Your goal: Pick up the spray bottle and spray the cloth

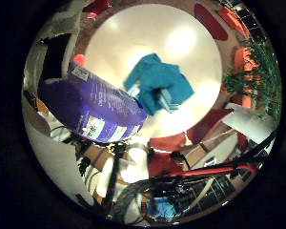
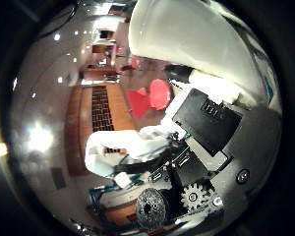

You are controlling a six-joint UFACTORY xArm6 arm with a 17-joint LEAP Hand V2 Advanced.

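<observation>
- Already you have the purple plastic spray bottle (image 1: pixel 93 107) lifted close against the palm, above the round white table (image 1: pixel 133 38).
- Beside the bottle, the crumpled teal cloth (image 1: pixel 157 86) lies on that table.
- Hand (image 2: pixel 187 147): whether its fingers curl round the bottle, you cannot tell.
- Next, aim the nozzle at the cloth and squeeze.

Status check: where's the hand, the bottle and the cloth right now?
Hand at spray bottle, bottle close to palm; can't tell whether fingers curl round it. Teal cloth crumpled on white table. Nothing between bottle and cloth.
</observation>
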